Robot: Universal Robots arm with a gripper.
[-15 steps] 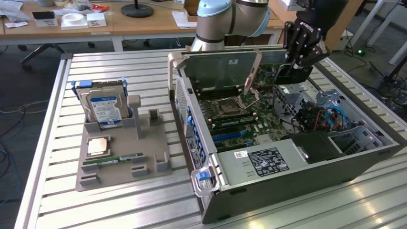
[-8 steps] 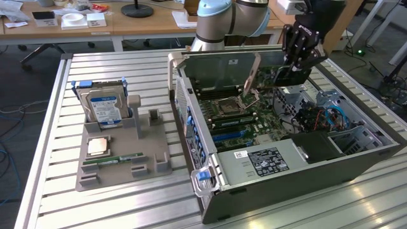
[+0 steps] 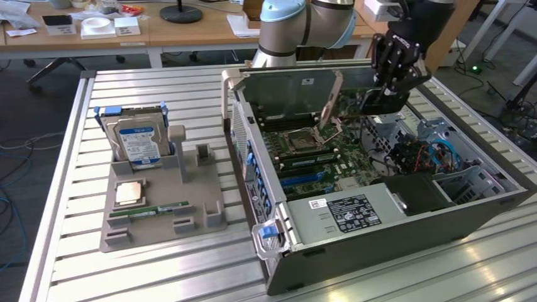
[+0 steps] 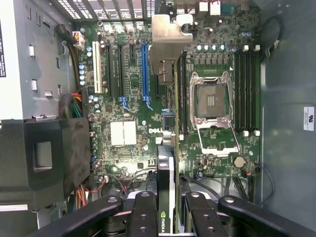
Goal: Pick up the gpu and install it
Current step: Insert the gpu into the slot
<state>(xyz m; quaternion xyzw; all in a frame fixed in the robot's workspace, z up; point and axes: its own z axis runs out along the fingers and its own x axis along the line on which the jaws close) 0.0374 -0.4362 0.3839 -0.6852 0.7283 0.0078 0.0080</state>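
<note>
— Slatted metal surface [image 3: 168, 264] was seen under everything, with wooden desks [image 3: 193, 31] behind it. What was carried on it?

— An open computer case [image 3: 378, 220] was set on the exterior view's right. A grey holder [image 3: 160, 233] was set on that view's left, with a blue-labelled hard drive [image 3: 138, 143] stood upright in it and a slim green memory stick [image 3: 149, 209] laid flat nearer the front.

— How was the claw [image 3: 390, 88] found?

— It was lowered into the open case from above, and its black fingers [image 4: 143, 215] were pressed against both faces of the gpu [image 3: 363, 100]. The jaws were held partly apart, with the card clamped between them.

— And where was the gpu [image 4: 170, 148] placed?

— It was held on edge over the motherboard [image 4: 128, 103], inside the case walls. Its metal end bracket [image 4: 168, 37] was turned away from the claw [image 4: 172, 215], toward the vented wall of the case. From the wrist view the card was lined up between the blue slot [image 4: 144, 74] and the processor socket [image 4: 211, 101]. Whether its lower edge was touching a slot could not be told.
</note>
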